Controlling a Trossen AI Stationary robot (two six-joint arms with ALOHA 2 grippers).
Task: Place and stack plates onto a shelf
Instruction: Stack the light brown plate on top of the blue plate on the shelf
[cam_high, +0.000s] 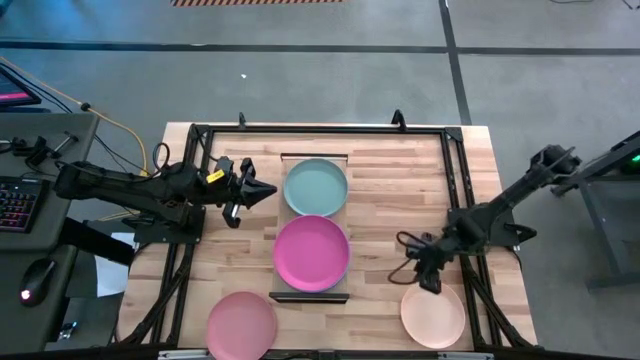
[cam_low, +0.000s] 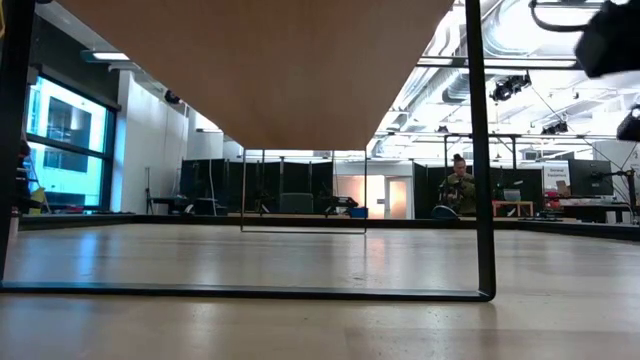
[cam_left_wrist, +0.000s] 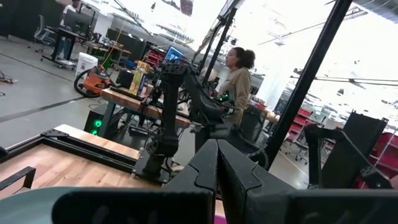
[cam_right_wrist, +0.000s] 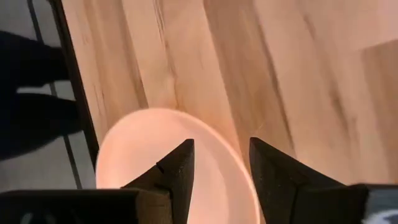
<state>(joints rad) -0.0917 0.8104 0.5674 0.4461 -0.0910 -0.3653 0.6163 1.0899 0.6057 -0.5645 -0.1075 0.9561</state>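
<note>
The shelf (cam_high: 310, 297) lies in the middle of the table with a mint plate (cam_high: 315, 187) on its far half and a magenta plate (cam_high: 311, 252) on its near half. A pink plate (cam_high: 241, 325) rests flat on the table at the near left, and a peach plate (cam_high: 433, 315) at the near right. My right gripper (cam_high: 425, 280) hangs open over the peach plate's far rim (cam_right_wrist: 205, 134), pointing steeply down, with the rim showing between its fingers. My left gripper (cam_high: 265, 190) is shut and empty, held level just left of the mint plate (cam_left_wrist: 37, 199).
A black frame (cam_high: 200, 135) runs around the tabletop's edges. Bare wood lies between the shelf and the right arm. A keyboard and mouse sit on a desk (cam_high: 20, 200) left of the table. A person (cam_left_wrist: 239, 78) stands in the room beyond the table.
</note>
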